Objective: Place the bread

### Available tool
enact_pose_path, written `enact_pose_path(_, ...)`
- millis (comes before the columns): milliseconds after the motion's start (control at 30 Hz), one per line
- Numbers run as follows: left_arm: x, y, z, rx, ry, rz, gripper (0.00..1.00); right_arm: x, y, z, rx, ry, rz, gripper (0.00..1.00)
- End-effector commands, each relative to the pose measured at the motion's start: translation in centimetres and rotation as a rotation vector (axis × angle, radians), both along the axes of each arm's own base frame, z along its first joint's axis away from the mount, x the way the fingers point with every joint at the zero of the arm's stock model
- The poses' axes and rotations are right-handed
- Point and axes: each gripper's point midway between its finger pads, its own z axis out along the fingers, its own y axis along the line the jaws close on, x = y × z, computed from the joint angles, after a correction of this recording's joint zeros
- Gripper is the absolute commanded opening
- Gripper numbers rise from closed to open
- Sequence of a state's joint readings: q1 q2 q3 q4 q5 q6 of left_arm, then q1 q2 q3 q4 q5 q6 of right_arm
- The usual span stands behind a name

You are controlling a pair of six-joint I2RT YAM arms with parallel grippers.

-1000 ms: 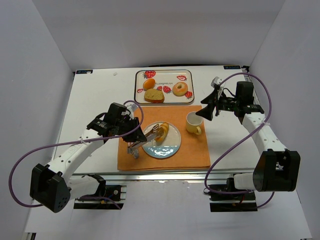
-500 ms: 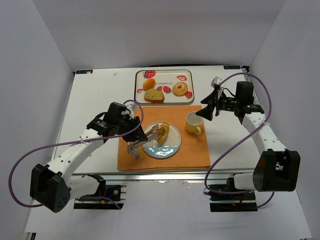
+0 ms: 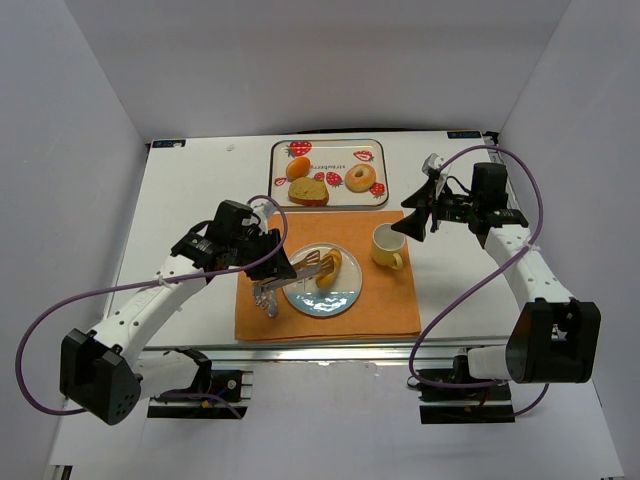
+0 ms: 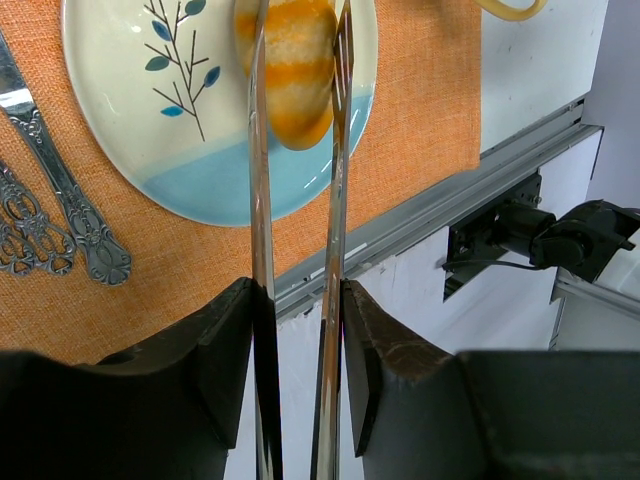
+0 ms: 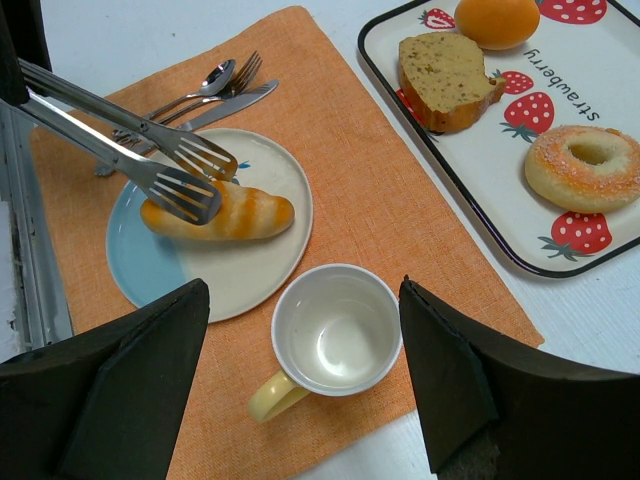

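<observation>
The bread [image 3: 328,268] is a golden striped roll lying on the white-and-blue plate [image 3: 325,297]. It also shows in the left wrist view [image 4: 295,70] and the right wrist view [image 5: 225,215]. My left gripper [image 3: 276,263] holds metal tongs [image 4: 258,200], whose two tips sit on either side of one end of the bread [image 5: 185,175]. In the left wrist view my left gripper [image 4: 297,300] points at the plate [image 4: 150,120]. My right gripper [image 3: 415,215] is open and empty, hovering above the yellow cup [image 5: 335,330].
The plate, the cup [image 3: 385,245] and a fork, spoon and knife [image 3: 265,296] lie on an orange placemat [image 3: 385,305]. Behind it a strawberry tray [image 3: 383,196] holds a bread slice [image 3: 308,190], a donut [image 3: 360,178] and an orange bun [image 3: 298,165].
The tongs have brought the bread down from a raised, tilted pose until it lies flat on the plate. The right arm has not moved.
</observation>
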State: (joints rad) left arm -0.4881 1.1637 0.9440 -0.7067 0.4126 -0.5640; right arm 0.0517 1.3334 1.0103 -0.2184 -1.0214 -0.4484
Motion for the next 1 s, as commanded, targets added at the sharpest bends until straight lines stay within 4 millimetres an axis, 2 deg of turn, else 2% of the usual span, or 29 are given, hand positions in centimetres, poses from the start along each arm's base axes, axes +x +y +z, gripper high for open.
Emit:
enact_pose_path(0, 0.03, -0.73, 1.93, -0.041, -0.04, -0.037, 0.49, 0.36, 0.1, 1.71, 0.018, -0.045, 0.017, 0.81)
enact_pose_path(967, -0.25, -0.54, 1.96, -0.035, -0.036, -0.039, 0.52, 0.18, 0.12, 1.54, 0.02, -0.043, 0.02, 0.81)
